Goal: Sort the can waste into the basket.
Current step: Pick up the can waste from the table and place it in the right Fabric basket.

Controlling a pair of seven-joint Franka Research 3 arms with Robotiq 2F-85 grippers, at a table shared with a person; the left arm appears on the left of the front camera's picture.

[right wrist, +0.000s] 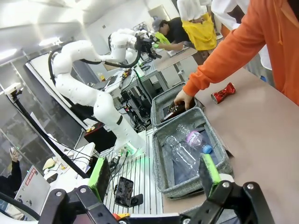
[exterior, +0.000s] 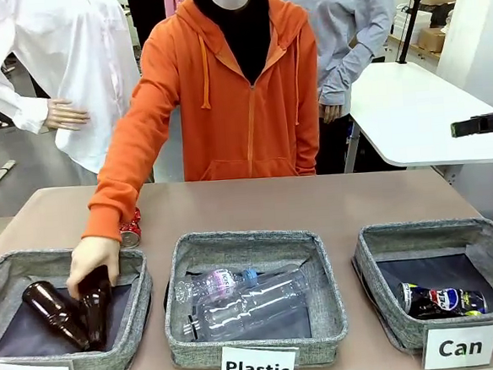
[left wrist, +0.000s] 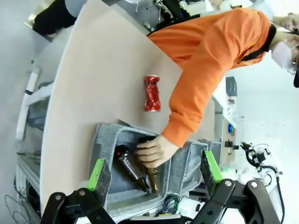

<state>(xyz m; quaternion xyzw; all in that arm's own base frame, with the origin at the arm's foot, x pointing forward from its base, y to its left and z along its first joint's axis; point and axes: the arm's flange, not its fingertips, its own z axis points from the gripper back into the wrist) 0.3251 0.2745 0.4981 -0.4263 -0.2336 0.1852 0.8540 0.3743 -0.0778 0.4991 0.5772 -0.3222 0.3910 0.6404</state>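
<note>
Left claw (left wrist: 153,161) is open wide with nothing in it, and the right claw (right wrist: 154,161) is open and empty too. From the front, the Can basket (exterior: 373,273) sits near at 4 o'clock, and the black can (exterior: 443,300) lies on its side inside. The Bottle basket (exterior: 3,276) is at 8 o'clock, where a person's hand (exterior: 91,262) rests on a brown bottle (exterior: 95,318). Just behind it, at 9 o'clock, the red can (exterior: 131,229) peeks out by the orange sleeve (exterior: 142,141). The left wrist view shows that red can whole, crushed, lying on the bare table (left wrist: 93,70), outside the basket
</note>
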